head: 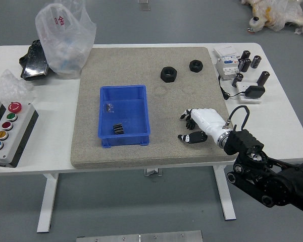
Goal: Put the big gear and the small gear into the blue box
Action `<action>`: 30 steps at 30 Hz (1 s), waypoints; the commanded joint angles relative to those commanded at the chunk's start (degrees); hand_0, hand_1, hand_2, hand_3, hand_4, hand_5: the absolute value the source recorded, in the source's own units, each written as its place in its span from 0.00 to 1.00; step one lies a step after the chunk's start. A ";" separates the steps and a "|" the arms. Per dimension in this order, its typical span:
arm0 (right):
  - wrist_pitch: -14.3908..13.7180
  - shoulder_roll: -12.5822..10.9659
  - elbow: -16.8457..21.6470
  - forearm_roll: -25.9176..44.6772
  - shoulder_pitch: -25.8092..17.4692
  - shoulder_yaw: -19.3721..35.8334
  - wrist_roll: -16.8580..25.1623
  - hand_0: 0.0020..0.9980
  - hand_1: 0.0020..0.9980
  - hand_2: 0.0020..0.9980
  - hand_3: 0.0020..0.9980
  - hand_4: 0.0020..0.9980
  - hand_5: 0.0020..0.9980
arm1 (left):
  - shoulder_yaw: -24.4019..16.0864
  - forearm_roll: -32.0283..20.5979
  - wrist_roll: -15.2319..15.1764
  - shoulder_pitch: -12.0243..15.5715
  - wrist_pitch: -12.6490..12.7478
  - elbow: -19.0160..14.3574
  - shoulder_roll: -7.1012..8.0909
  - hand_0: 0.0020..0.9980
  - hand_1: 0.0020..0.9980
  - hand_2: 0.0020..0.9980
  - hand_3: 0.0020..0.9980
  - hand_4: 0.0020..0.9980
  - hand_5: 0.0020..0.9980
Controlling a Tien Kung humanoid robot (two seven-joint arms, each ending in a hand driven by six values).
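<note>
A robotics lab is suggested by the black robot arm (265, 179), push-button control box (16, 137) and white table (58, 121).

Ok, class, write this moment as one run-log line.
right robot hand: open, above mat | blue box: black ridged piece inside | two black rings: on mat, outside box

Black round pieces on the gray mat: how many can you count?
2. The bigger one lies beyond the blue box, to its right; the smaller one is farther right, slightly farther back. The right hand could hide more.
</note>
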 joint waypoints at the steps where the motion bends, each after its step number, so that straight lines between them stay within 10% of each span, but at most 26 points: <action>1: -0.06 -0.02 -0.05 0.07 0.01 -0.01 0.02 0.40 0.52 0.58 0.64 0.46 0.19 | -0.02 0.01 0.00 0.00 -0.02 0.00 0.00 0.68 0.67 0.63 0.69 0.73 0.30; 2: -0.15 -0.05 -0.12 0.19 0.03 -0.03 0.04 0.40 0.52 0.58 0.64 0.46 0.19 | -0.03 0.02 -0.01 0.00 -0.03 0.00 0.01 0.68 0.67 0.63 0.69 0.73 0.30; 3: -0.22 -0.07 -0.16 0.27 0.04 -0.04 0.03 0.41 0.42 0.48 0.53 0.20 0.03 | -0.02 0.01 -0.03 -0.01 -0.03 0.00 0.02 0.68 0.67 0.63 0.69 0.73 0.30; 8: -0.36 -0.16 -0.42 0.48 0.15 -0.18 -0.10 0.41 0.42 0.48 0.53 0.20 0.03 | 0.06 -0.07 -0.12 -0.03 -0.04 0.01 0.04 0.68 0.67 0.63 0.69 0.73 0.30; 9: -0.43 -0.18 -0.50 0.43 0.15 -0.23 -0.17 0.37 0.36 0.44 0.50 0.07 0.00 | 0.04 -0.05 -0.12 -0.04 -0.06 0.00 0.02 0.68 0.67 0.63 0.69 0.73 0.30; 30: -1.81 1.98 4.08 1.91 8.15 -6.31 -0.24 0.37 0.32 0.42 0.47 0.04 0.00 | -0.61 0.63 -0.02 -0.11 -0.24 -0.10 -0.02 0.68 0.67 0.63 0.70 0.73 0.31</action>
